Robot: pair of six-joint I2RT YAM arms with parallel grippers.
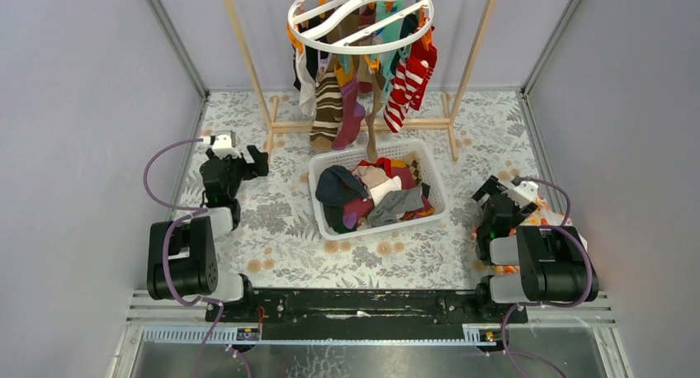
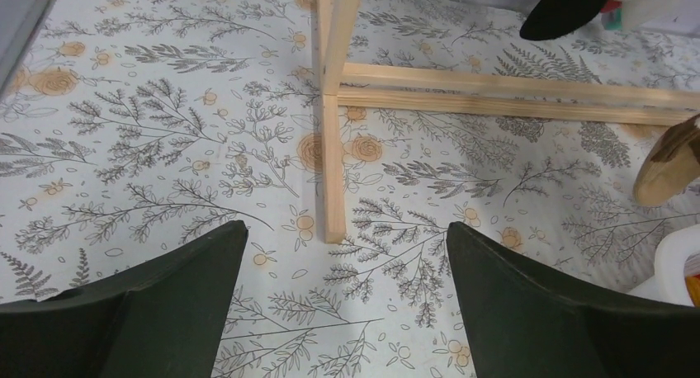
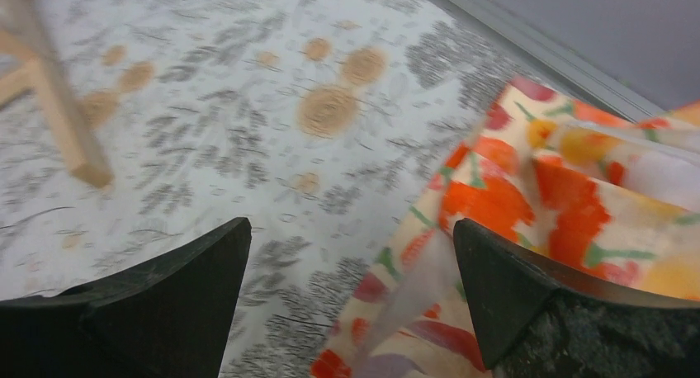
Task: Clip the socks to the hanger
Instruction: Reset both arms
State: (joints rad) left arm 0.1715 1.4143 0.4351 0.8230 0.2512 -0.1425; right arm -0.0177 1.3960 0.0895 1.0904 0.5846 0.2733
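Jaws apart on left gripper [image 2: 347, 233] and right gripper [image 3: 351, 229]; soft socks [image 1: 376, 192] fill slotted basket [image 1: 380, 229]; round hanger [image 1: 293, 16] at twelve o'clock.

Black arms [image 1: 191, 254], purple cables [image 1: 147, 178], dark wedge-fingered left pincer [image 2: 347, 227] and right pincer [image 3: 351, 222].

1. No lettering, brand, number or sign can be read in any view.
2. The table cover [image 1: 272, 229] left of the basket [image 1: 317, 209] bears only a flower print.
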